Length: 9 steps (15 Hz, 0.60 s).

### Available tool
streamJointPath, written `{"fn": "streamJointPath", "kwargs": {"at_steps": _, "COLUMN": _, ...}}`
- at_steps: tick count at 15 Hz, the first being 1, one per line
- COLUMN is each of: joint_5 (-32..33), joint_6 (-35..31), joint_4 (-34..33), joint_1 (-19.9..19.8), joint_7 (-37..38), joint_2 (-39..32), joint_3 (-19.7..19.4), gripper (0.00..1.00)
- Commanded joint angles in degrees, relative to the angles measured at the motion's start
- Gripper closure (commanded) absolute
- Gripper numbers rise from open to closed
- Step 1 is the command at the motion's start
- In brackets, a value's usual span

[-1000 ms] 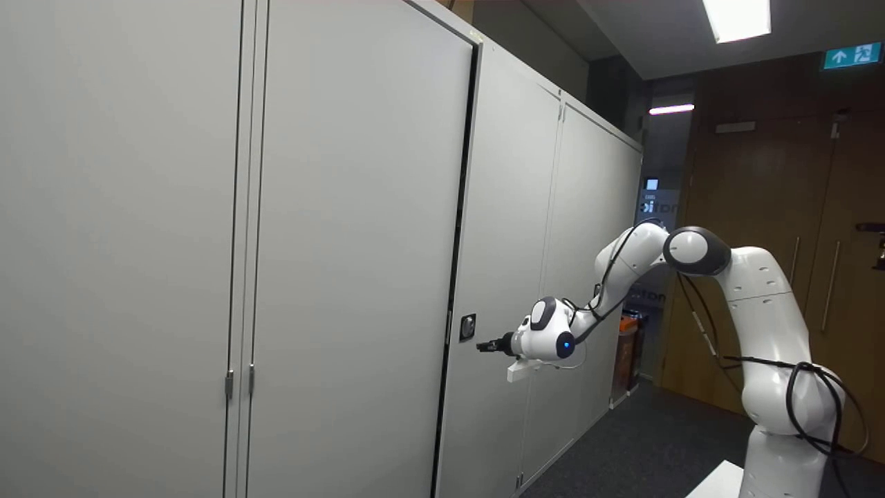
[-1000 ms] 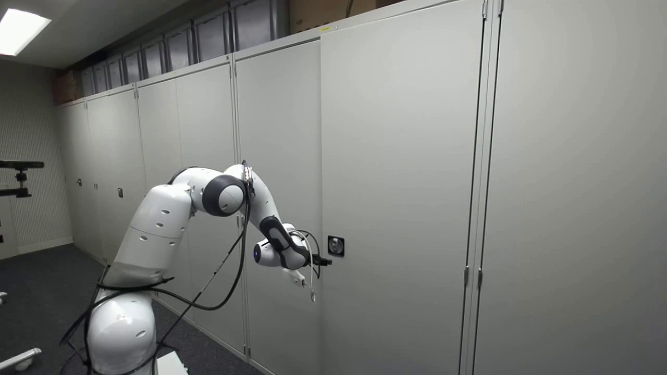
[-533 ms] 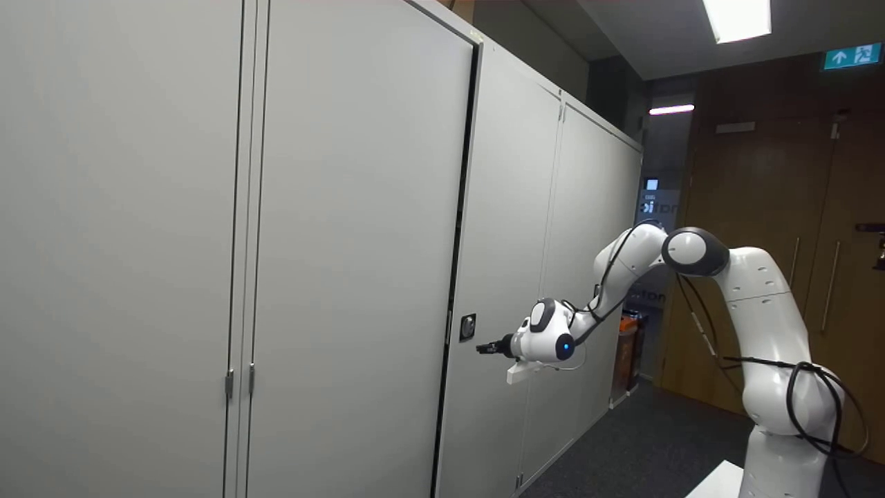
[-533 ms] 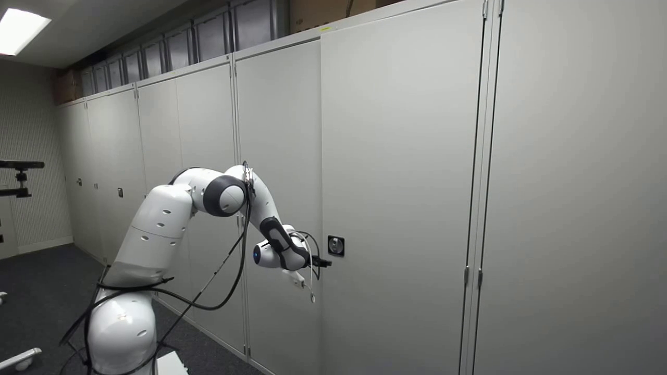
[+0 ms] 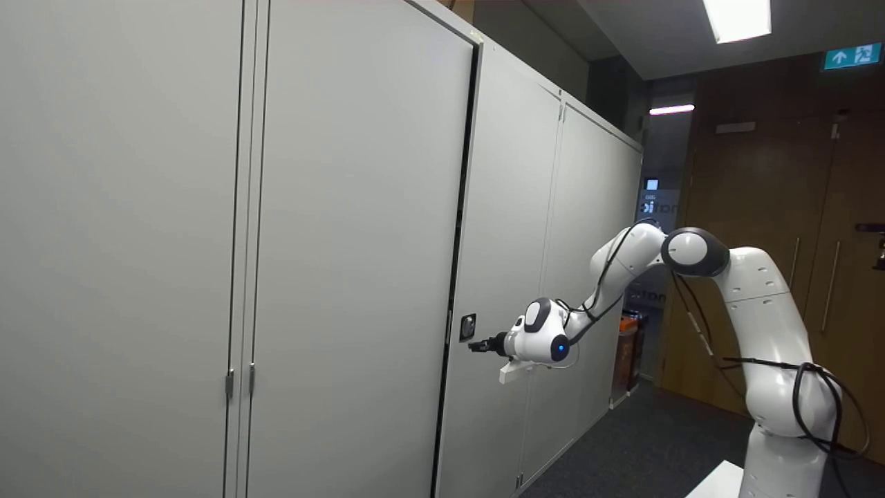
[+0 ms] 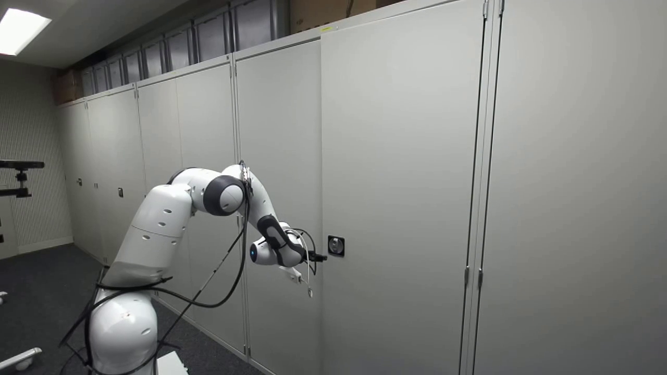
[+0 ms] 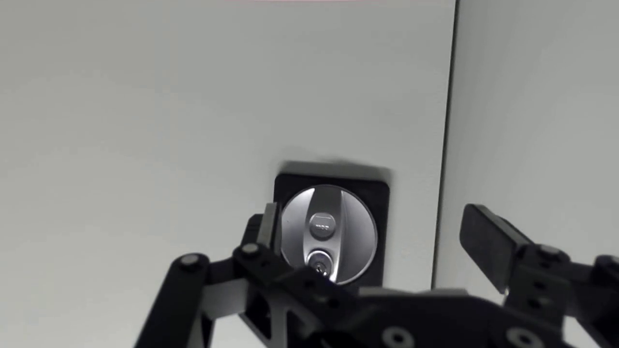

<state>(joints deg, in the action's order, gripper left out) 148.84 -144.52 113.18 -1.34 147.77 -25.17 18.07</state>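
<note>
A round silver lock knob (image 7: 355,227) with a keyhole sits in a black square plate on a grey cabinet door (image 6: 396,156). The knob (image 5: 468,326) shows in both exterior views. My gripper (image 7: 379,234) stands open, nothing between its pads. In the wrist view the left finger (image 7: 268,227) overlaps the plate's left edge, and the right finger (image 7: 488,241) appears past the door edge, so the knob lies left of centre. In an exterior view the gripper (image 6: 324,258) is a little left of and below the knob, with a small gap. The knob's lower edge is partly hidden by the gripper.
A dark vertical gap (image 5: 456,242) runs along the door's edge. Further cabinet doors (image 6: 276,156) continue along the wall, with grey bins (image 6: 211,39) on top. Black cables (image 6: 208,307) hang loosely from the arm. An orange-lidded bin (image 5: 626,332) stands beyond the cabinets.
The gripper has shifted slightly left in both exterior views, most of it in the last half second. Its jaws look unchanged; the cabinet doors and knob have not moved.
</note>
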Motion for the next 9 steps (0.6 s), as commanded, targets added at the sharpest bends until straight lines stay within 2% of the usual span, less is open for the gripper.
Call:
{"fn": "streamJointPath", "kwargs": {"at_steps": 1, "joint_5": -0.24, "joint_6": 0.95, "joint_4": -1.85, "joint_1": 1.59, "joint_7": 0.43, "joint_2": -0.27, "joint_3": -0.8, "gripper": 0.0}}
{"fn": "streamJointPath", "kwargs": {"at_steps": 9, "joint_5": -0.26, "joint_6": 0.17, "joint_4": -3.88, "joint_1": 2.89, "joint_7": 0.42, "joint_2": 0.0, "joint_3": -0.49, "gripper": 0.0}}
